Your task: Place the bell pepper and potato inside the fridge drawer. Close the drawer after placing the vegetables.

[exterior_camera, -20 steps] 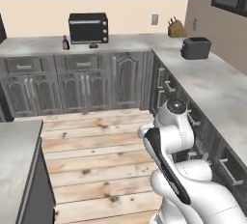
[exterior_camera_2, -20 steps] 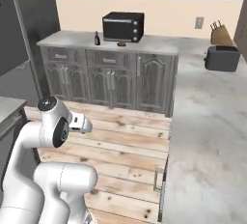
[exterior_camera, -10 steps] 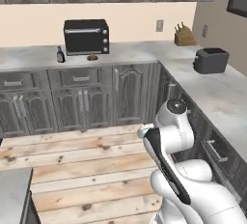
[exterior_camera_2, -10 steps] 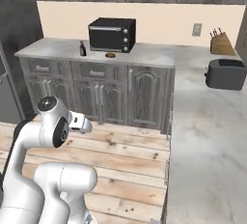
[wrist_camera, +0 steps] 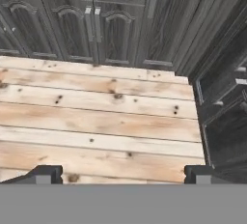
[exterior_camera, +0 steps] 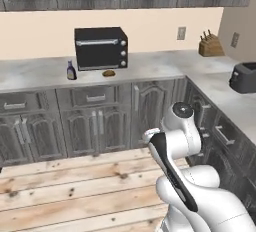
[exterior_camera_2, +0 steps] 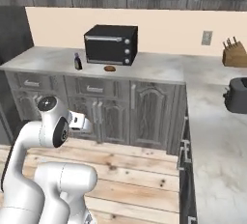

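Note:
My gripper (wrist_camera: 123,175) hangs open over the bare plank floor (wrist_camera: 96,121), with its two dark fingertips (wrist_camera: 46,173) wide apart and nothing between them. The arm is folded close to the base, hand (exterior_camera_2: 80,121) pointing down. The bell pepper and the fridge drawer are out of view. A small brown oval lump (exterior_camera: 107,73) lies on the counter in front of the black toaster oven (exterior_camera: 101,47); it may be the potato, but it is too small to tell.
A small dark bottle (exterior_camera: 71,70) stands left of the oven on the grey counter (exterior_camera: 150,66). Dark cabinet doors (wrist_camera: 116,25) run under it. A knife block (exterior_camera_2: 234,54) and a black toaster (exterior_camera_2: 237,94) sit on the right counter wing.
The whole picture has shifted: the base has driven forward, so the oven counter now sits nearer and more central. The arm keeps its folded pose and the gripper stays open.

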Controlling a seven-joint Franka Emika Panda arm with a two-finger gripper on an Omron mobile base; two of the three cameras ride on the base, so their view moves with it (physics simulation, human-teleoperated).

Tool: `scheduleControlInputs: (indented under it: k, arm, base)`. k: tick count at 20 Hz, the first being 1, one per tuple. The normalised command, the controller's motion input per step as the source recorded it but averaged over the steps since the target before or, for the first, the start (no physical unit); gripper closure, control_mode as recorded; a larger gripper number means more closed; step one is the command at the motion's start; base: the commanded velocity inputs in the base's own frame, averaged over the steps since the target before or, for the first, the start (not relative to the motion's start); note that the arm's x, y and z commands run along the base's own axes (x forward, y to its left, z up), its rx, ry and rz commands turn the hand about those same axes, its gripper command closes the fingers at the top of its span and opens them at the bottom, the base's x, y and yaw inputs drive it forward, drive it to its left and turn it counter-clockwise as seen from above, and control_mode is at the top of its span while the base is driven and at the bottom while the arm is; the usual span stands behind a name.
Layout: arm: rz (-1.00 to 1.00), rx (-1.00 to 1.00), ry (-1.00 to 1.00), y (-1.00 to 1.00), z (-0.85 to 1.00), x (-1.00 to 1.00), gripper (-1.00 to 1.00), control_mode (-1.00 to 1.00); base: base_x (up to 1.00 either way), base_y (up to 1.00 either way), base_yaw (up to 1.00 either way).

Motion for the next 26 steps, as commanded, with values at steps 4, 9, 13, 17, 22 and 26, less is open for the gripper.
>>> scheduleControlInputs:
  k: [4, 9, 13, 17, 22, 26]
  arm:
    - [0.00, 0.00, 0.00, 0.00, 0.00, 0.00, -1.00, 1.00]
    - [0.00, 0.00, 0.00, 0.00, 0.00, 0.00, -1.00, 1.00]
    - [0.00, 0.00, 0.00, 0.00, 0.00, 0.00, -1.00, 1.00]
    - [0.00, 0.00, 0.00, 0.00, 0.00, 0.00, -1.00, 1.00]
    - [0.00, 0.00, 0.00, 0.00, 0.00, 0.00, -1.00, 1.00]
    - [0.00, 0.00, 0.00, 0.00, 0.00, 0.00, -1.00, 1.00]
  base:
    - [0.86, 0.32, -0.01]
    - [0.88, 0.13, 0.00]
    - [0.89, 0.00, 0.00]
    - [0.88, 0.00, 0.00]
    - [0.91, 0.02, 0.00]
    - [0.82, 0.00, 0.00]
